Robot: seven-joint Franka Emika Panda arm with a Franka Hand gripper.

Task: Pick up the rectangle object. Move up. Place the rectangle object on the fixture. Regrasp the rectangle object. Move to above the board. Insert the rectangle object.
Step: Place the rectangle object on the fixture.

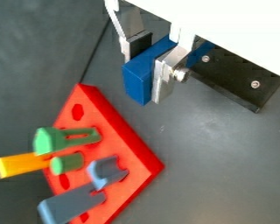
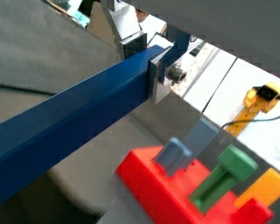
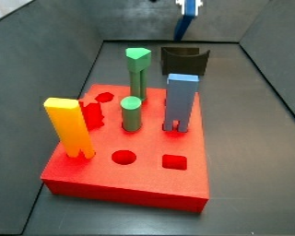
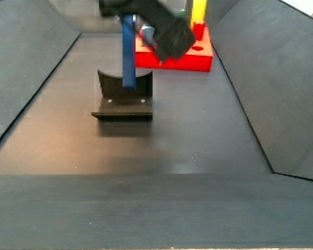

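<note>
My gripper (image 1: 152,59) is shut on the rectangle object (image 1: 137,80), a long dark-blue bar, with a silver finger (image 1: 170,73) flat against its side. In a wrist view the bar (image 2: 73,118) runs away from the gripper (image 2: 150,59). In a side view the bar (image 4: 126,57) hangs upright from the gripper (image 4: 163,27), its lower end at the notch of the black fixture (image 4: 122,101); I cannot tell whether they touch. The fixture (image 3: 184,59) stands behind the red board (image 3: 144,180), with the gripper (image 3: 188,7) high above it.
On the board stand a tall green peg (image 3: 137,72), a short green cylinder (image 3: 130,113), a yellow block (image 3: 67,125) and a light-blue legged block (image 3: 181,98). Round and square holes (image 3: 173,162) show near its front. Grey sloping walls (image 4: 42,88) enclose the dark floor.
</note>
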